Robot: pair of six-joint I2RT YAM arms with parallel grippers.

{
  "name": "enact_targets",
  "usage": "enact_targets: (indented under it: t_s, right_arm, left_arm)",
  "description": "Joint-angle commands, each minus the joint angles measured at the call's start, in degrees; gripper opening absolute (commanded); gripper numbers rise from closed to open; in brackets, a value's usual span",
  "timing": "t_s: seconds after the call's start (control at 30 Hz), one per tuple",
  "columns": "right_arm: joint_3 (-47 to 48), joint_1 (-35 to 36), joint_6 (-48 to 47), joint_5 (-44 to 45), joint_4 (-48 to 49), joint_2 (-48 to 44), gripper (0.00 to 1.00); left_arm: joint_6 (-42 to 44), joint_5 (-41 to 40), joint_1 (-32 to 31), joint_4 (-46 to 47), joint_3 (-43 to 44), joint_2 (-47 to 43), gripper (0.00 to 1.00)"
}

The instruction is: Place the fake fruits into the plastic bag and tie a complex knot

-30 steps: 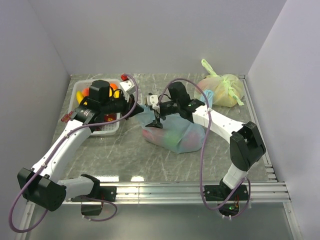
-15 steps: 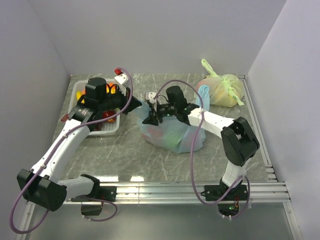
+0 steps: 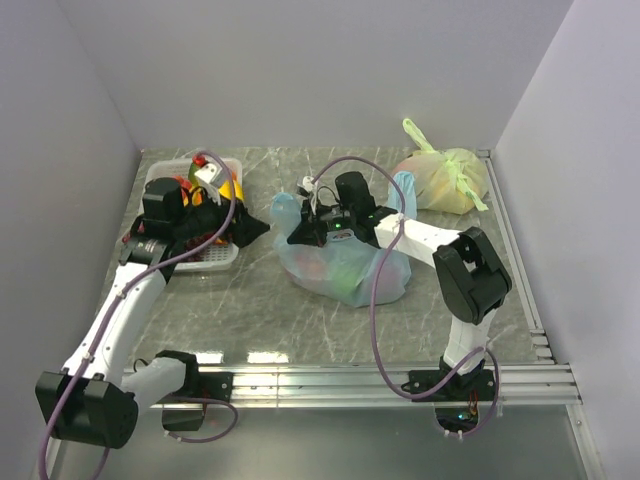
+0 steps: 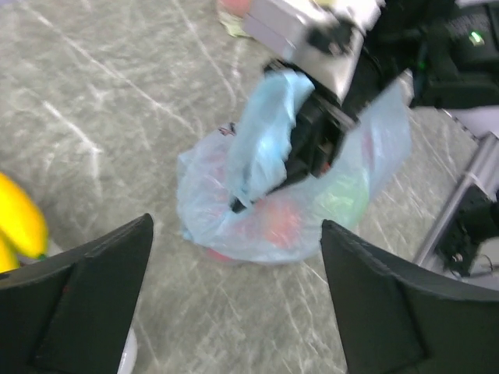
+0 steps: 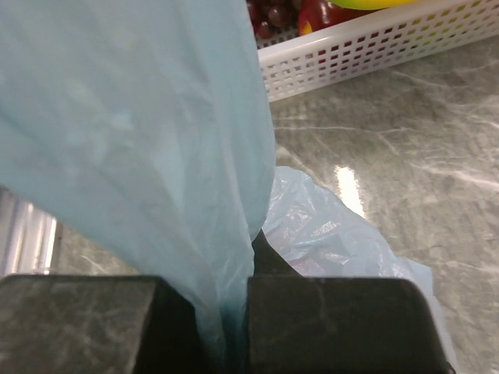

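The light-blue plastic bag (image 3: 345, 268) lies mid-table, with red and green fake fruits (image 4: 274, 222) showing through it. Its two handle ears stand apart, one on the left (image 3: 285, 212) and one on the right (image 3: 405, 190); no knot shows. My right gripper (image 3: 302, 232) is shut on the left ear (image 5: 156, 156), and the plastic runs up from between its fingers. My left gripper (image 3: 250, 228) hangs open left of the bag and holds nothing; the bag (image 4: 257, 218) lies beyond its fingers (image 4: 86, 304).
A white basket (image 3: 215, 258) at the left holds more fruits: a banana (image 4: 19, 222), grapes (image 5: 269, 15) and a red apple (image 5: 323, 12). A pale yellow-green tied bag (image 3: 445, 180) sits at the back right. Grey walls stand on three sides of the table.
My left gripper has opened, let go of the bag and drawn back left toward the basket. My right gripper has shut on the bag's left ear.
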Motion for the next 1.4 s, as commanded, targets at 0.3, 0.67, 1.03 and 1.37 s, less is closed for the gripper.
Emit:
enact_targets:
  t_s: [0.3, 0.67, 1.03, 1.37]
  right_arm:
    - [1.2, -0.1, 3.7, -4.7, 0.9, -3.5, 0.02]
    - [1.2, 0.3, 2.6, -1.7, -3.2, -4.6, 0.15]
    - [7.3, -5.2, -4.6, 5.3, -18.7, -11.6, 0.77]
    - [2.6, -16.6, 8.6, 7.3, -23.8, -33.6, 0.82]
  left_arm:
    - [0.8, 10.8, -2.5, 19.2, -4.9, 8.3, 0.96]
    - [-6.7, 12.6, -7.6, 34.3, -5.9, 15.9, 0.33]
    - [-1.0, 11.7, -7.6, 25.4, -8.4, 13.4, 0.0]
    - [-0.7, 10.7, -7.6, 24.4, -8.5, 14.8, 0.0]
